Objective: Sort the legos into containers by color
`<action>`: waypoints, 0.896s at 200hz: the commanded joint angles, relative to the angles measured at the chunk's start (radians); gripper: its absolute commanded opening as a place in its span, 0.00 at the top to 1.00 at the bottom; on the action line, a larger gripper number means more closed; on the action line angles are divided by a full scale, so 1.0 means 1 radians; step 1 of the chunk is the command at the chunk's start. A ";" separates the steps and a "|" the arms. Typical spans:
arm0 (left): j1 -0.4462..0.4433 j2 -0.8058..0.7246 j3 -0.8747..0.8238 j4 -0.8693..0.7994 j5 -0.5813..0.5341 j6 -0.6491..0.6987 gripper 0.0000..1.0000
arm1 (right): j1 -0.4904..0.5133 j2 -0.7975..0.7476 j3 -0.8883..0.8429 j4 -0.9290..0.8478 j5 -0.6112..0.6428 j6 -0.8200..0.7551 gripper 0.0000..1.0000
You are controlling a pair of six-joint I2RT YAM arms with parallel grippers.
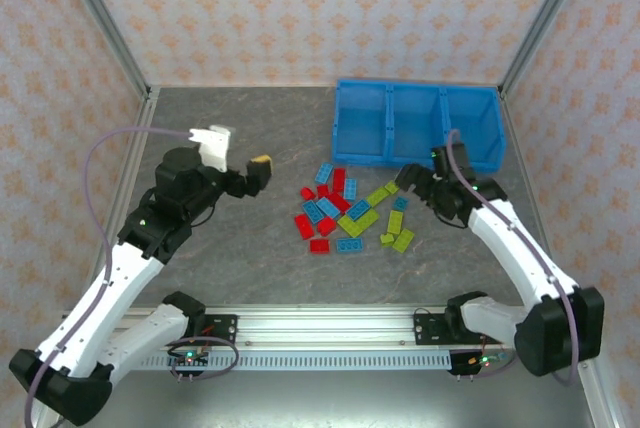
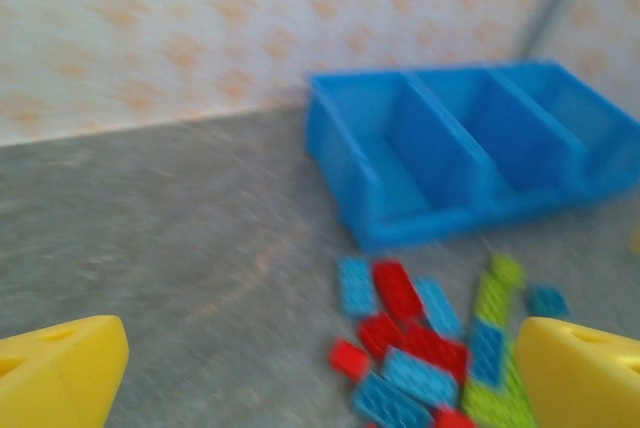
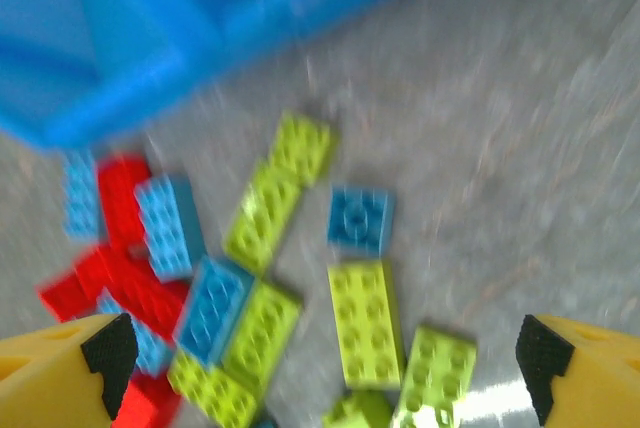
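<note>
The grey bench [image 1: 250, 268] carries the containers [image 1: 418, 124], one blue three-compartment bin, at its 1 o'clock. The left hand [image 2: 320, 376] is spread wide with nothing in it, at 9 o'clock from the pile. The right hand [image 3: 325, 363] is just as wide and holds nothing, at the pile's 3 o'clock. The legos [image 1: 345, 210], in red, light blue and lime, lie loose at the bin's 7 o'clock.

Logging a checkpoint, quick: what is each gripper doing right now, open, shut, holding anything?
Left gripper: open, holding nothing.
Right gripper: open, holding nothing, with loose legos lying below it.
</note>
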 commanded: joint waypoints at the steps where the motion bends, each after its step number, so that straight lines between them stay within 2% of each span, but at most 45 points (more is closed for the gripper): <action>1: -0.083 0.045 0.073 -0.288 0.166 0.193 0.00 | 0.075 0.066 0.049 -0.138 0.012 0.015 0.01; 23: -0.144 0.055 0.045 -0.291 0.213 0.313 0.00 | 0.098 0.144 0.032 -0.120 0.063 0.028 0.00; 43: -0.159 0.046 -0.022 -0.228 0.239 0.353 0.00 | 0.106 0.200 0.007 -0.071 0.093 0.012 0.11; 69: -0.159 0.043 -0.081 -0.179 0.274 0.371 0.00 | 0.131 0.284 0.024 -0.013 0.074 -0.036 0.15; 93: -0.158 0.052 -0.098 -0.184 0.267 0.382 0.00 | 0.139 0.375 0.033 0.020 0.111 -0.063 0.34; 110: -0.159 0.048 -0.108 -0.178 0.266 0.377 0.00 | 0.140 0.424 0.043 0.031 0.137 -0.075 0.40; 156: -0.159 0.046 -0.115 -0.174 0.251 0.373 0.00 | 0.141 0.436 0.011 0.078 0.113 -0.078 0.60; 179: -0.158 0.047 -0.115 -0.173 0.245 0.371 0.00 | 0.142 0.396 -0.016 0.097 0.104 -0.076 0.64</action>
